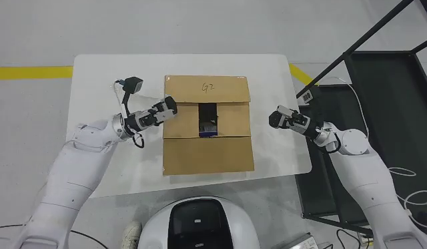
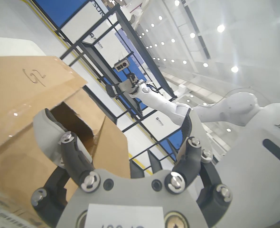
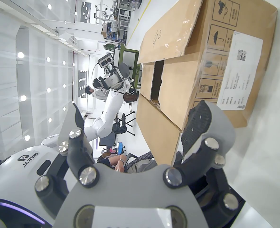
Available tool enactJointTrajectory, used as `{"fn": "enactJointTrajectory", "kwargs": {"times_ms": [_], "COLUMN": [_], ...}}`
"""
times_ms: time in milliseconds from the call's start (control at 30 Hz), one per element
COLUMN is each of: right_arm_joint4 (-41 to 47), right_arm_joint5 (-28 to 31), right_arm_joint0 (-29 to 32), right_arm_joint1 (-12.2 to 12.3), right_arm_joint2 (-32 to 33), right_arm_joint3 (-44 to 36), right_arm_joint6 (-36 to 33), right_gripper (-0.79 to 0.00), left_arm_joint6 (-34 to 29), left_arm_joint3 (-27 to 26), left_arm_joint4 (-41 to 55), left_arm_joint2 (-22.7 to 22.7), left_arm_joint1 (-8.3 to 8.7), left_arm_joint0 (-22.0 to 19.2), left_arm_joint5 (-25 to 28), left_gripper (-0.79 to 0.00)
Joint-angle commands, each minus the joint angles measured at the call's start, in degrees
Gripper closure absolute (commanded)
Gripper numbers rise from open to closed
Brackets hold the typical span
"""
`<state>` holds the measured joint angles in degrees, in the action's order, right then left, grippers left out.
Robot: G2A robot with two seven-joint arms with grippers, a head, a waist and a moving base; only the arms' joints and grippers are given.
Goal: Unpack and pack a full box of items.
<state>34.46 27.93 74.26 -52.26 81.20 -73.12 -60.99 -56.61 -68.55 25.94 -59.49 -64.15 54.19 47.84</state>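
White table point(image 1: 100, 75): I see the cardboard box point(image 1: 207, 149) at its centre, flaps nearly closed with a gap between them. Left gripper point(image 1: 171, 107), fingers apart, at the box's left edge. Right gripper point(image 1: 273, 118), fingers apart, just beside its right wall.

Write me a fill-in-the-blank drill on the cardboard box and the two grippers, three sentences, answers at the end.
1. The cardboard box stands on a table whose top is ____.
2. The left gripper and the right gripper both have their jaws ____.
3. Of the two, the ____ gripper is closer to the cardboard box.
Missing words: white; open; left.
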Motion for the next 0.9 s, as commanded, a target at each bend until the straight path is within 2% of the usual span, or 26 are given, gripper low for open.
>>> {"fn": "enactJointTrajectory", "kwargs": {"times_ms": [0, 133, 367, 733, 867], "right_arm_joint4": [0.00, 0.00, 0.00, 0.00, 0.00], "right_arm_joint5": [0.00, 0.00, 0.00, 0.00, 0.00], "right_arm_joint0": [0.00, 0.00, 0.00, 0.00, 0.00], "right_arm_joint1": [0.00, 0.00, 0.00, 0.00, 0.00], "right_arm_joint2": [0.00, 0.00, 0.00, 0.00, 0.00], "right_arm_joint3": [0.00, 0.00, 0.00, 0.00, 0.00], "right_arm_joint6": [0.00, 0.00, 0.00, 0.00, 0.00], "right_gripper": [-0.785, -0.785, -0.785, -0.785, -0.785], "left_arm_joint6": [-0.67, -3.11, -2.75, 6.19, 7.19], "left_arm_joint3": [0.64, 2.94, 8.90, 18.11, 20.27], "left_arm_joint4": [0.33, -0.12, -1.80, -0.61, 1.65], "left_arm_joint2": [0.82, 2.77, 5.32, 7.73, 8.39], "left_arm_joint1": [0.17, 0.33, -0.11, -3.13, -4.33], "left_arm_joint0": [-0.03, -0.87, -3.34, -10.22, -12.48], "left_arm_joint5": [-0.83, -3.28, -3.00, -5.98, -5.70], "left_gripper": [-0.785, -0.785, -0.785, -0.785, -0.785]}}
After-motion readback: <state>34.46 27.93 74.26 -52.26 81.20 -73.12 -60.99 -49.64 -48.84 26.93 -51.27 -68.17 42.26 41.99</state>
